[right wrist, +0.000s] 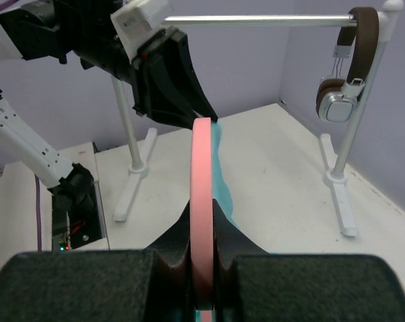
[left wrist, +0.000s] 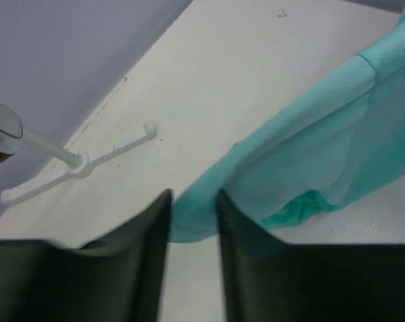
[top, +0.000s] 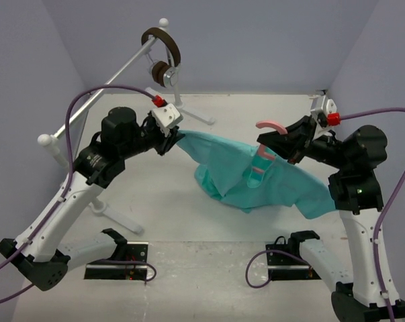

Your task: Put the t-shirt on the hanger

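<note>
The teal t-shirt (top: 256, 178) hangs stretched between both arms above the table. My left gripper (top: 172, 137) is closing on the shirt's left corner, which shows between its fingers in the left wrist view (left wrist: 192, 218). The pink hanger (top: 273, 126) has its hook sticking up above the shirt and its body inside the cloth. My right gripper (top: 283, 144) is shut on the hanger, seen edge-on between the jaws in the right wrist view (right wrist: 202, 194). The shirt's lower folds rest on the table.
A white rail stand (top: 115, 74) runs along the back left, with brown headphones (top: 163, 57) hung on its far end. Its feet (top: 121, 215) stand on the table near the left arm. Greyish-lavender walls close in the sides and back.
</note>
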Controlling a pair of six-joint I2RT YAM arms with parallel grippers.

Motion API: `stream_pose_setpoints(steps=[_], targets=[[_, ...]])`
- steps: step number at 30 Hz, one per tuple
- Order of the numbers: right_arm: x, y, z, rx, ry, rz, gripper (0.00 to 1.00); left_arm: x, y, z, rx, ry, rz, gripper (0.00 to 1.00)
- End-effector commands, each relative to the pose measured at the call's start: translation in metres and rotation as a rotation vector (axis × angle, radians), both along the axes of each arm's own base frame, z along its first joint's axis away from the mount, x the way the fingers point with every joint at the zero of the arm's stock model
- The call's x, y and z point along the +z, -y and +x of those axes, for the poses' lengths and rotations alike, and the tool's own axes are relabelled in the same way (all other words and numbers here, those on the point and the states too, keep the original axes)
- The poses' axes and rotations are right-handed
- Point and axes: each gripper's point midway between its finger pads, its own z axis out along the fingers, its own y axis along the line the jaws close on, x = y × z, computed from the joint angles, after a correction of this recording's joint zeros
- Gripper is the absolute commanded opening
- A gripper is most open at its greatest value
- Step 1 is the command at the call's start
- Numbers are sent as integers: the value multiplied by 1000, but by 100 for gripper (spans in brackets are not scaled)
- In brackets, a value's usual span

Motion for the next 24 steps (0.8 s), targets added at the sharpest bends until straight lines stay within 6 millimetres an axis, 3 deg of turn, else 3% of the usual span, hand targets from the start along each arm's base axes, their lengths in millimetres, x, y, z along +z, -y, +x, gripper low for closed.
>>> stream_pose_setpoints(steps=[1, 6, 15, 17, 18, 20, 24], targets=[[33, 0, -12, 31, 91, 21, 0, -17, -8, 26, 104, -20, 30, 18], [39, 4, -11, 17, 96, 22, 0, -20, -11, 28, 117, -20, 46, 0], [38, 8, 0, -21, 68, 31, 0, -9, -37, 42, 289, 22, 39, 0], [38, 8, 1, -13, 66, 28, 0, -12, -30, 33, 220, 14, 38, 62], [38, 8, 1, -7, 62, 27, 0, -15, -23, 26, 164, 10, 39, 70], [37, 7, 1, 4, 54, 25, 0, -17, -15, 18, 90, 13, 43, 73], [41, 6, -1, 16, 60, 25, 0, -24, -2, 8, -17, -10, 52, 55]])
